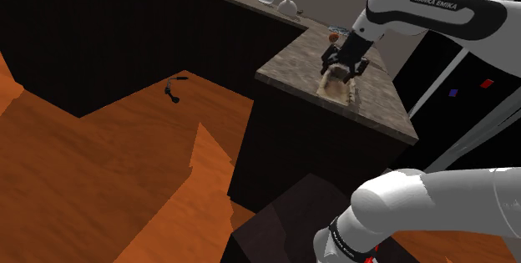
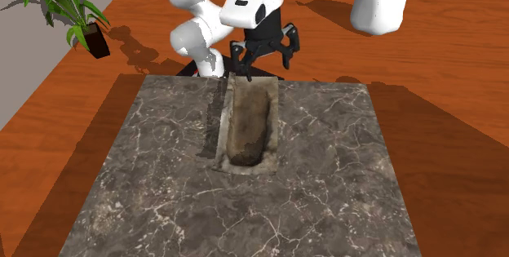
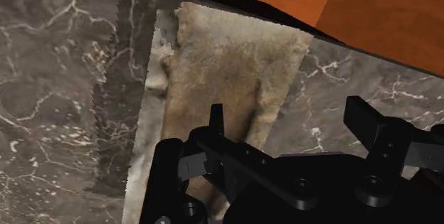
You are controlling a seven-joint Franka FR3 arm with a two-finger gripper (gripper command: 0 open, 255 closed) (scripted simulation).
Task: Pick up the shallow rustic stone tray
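Marble counter point(image 2: 163, 182), stone tray point(image 2: 249, 125) end just below wide-open, empty gripper point(image 2: 264, 61)

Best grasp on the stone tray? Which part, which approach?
Pinch one long rim of the stone tray from straight above, one finger in the trough, one outside. It lies flat on the marble countertop, shallow, so there is nothing to get under, and its full width probably exceeds the open claw.

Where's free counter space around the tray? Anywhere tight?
Second exterior view: bare counter on both sides of the stone tray and along the near edge. Crowded at the tray's far end, where the open gripper hangs.
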